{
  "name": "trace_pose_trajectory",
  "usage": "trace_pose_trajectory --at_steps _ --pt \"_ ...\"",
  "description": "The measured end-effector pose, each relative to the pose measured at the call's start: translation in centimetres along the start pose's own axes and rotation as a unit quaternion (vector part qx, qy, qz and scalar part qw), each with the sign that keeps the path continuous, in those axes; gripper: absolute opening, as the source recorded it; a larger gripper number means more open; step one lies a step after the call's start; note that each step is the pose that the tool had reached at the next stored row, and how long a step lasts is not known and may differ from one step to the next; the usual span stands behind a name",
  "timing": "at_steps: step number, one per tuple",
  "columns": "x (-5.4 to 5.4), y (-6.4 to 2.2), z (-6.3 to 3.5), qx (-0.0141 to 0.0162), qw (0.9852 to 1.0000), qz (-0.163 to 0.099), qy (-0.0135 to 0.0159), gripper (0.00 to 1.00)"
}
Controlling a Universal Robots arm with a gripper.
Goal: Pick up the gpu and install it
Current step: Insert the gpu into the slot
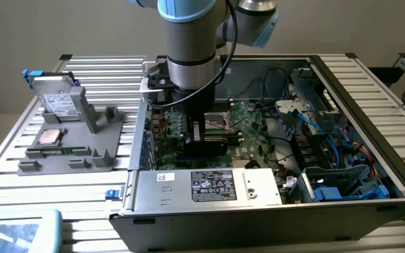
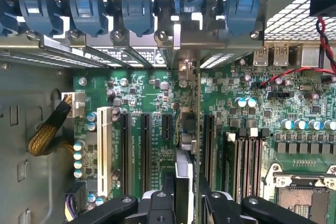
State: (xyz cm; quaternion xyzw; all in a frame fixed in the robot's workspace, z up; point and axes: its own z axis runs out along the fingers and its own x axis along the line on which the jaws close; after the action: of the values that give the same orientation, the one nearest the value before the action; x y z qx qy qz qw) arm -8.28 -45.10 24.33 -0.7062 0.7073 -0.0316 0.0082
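The gripper [image 2: 186,195] clamped the gpu [image 2: 185,145] edge-on between its fingers, the card reaching over the motherboard [image 2: 152,93] slots inside the case [image 1: 259,226]

Slots [image 2: 145,150] beside gpu [image 2: 184,177] unobstructed; blue latches [image 2: 137,17], sleeved cable [image 2: 47,132] crowd edges.

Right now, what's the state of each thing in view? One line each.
gpu: held edge-on over the motherboard slots; seated or not, cannot tell.
gripper: shut on gpu.
computer case: open, insides exposed.
hard drive: upright in grey fixture.
processor chip: flat in grey fixture.
white PCI slot: empty.
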Motion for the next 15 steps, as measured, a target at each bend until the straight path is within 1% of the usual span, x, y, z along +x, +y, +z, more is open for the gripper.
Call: trace_pose_trajectory --at_steps 8,11,15 --pt "0.0 0.0 0.02 0.0004 1.0 0.0 -0.0001 0.27" --pt "0.0 0.01 0.03 0.0016 1.0 0.0 0.0 0.27" --pt "0.0 0.0 0.03 0.002 1.0 -0.001 -0.0001 0.27"
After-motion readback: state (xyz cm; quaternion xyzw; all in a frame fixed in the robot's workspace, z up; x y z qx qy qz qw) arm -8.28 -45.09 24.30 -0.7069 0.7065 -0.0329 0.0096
